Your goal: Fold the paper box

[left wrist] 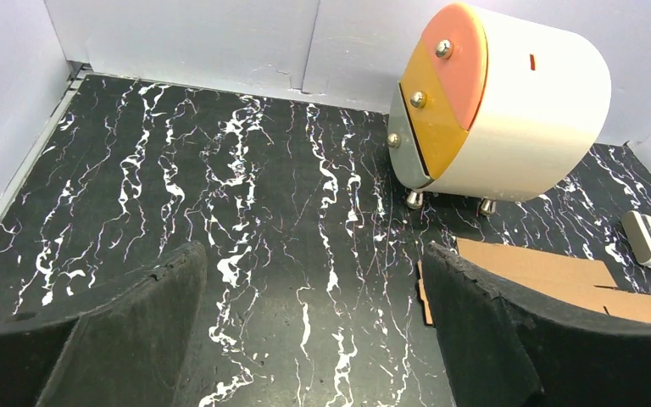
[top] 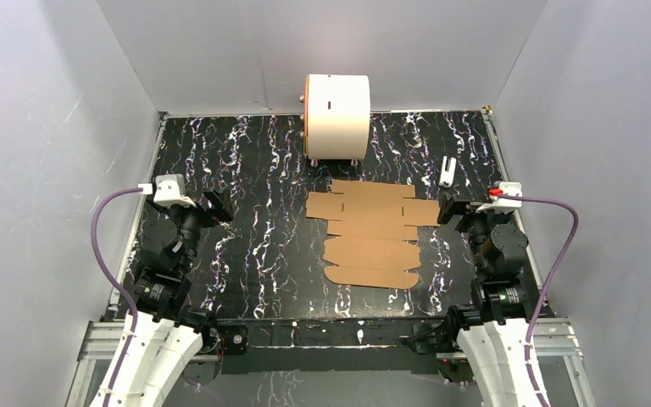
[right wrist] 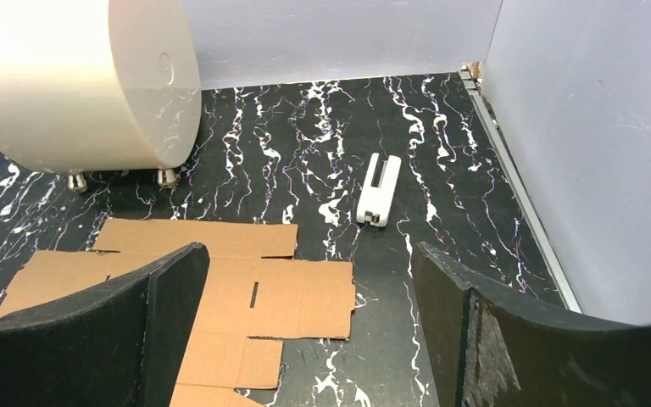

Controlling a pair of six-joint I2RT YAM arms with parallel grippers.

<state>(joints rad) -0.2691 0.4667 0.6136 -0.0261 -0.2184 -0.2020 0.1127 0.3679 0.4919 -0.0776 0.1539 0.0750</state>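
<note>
The paper box [top: 371,232] is a flat brown die-cut cardboard sheet with flaps and rounded tabs, lying unfolded on the marbled table right of centre. My left gripper [top: 217,203] hovers at the left side, well apart from the sheet, open with nothing between its fingers [left wrist: 148,314]. Only the sheet's far left corner [left wrist: 559,275] shows in the left wrist view. My right gripper [top: 446,209] is open just off the sheet's right edge. In the right wrist view the sheet [right wrist: 280,292] lies partly between the wide jaws, untouched.
A large white cylinder [top: 337,115] with an orange end stands on small feet at the back centre, just behind the sheet. A small white plastic piece [top: 447,171] lies at the back right. White walls enclose the black marbled table [top: 254,246] on three sides.
</note>
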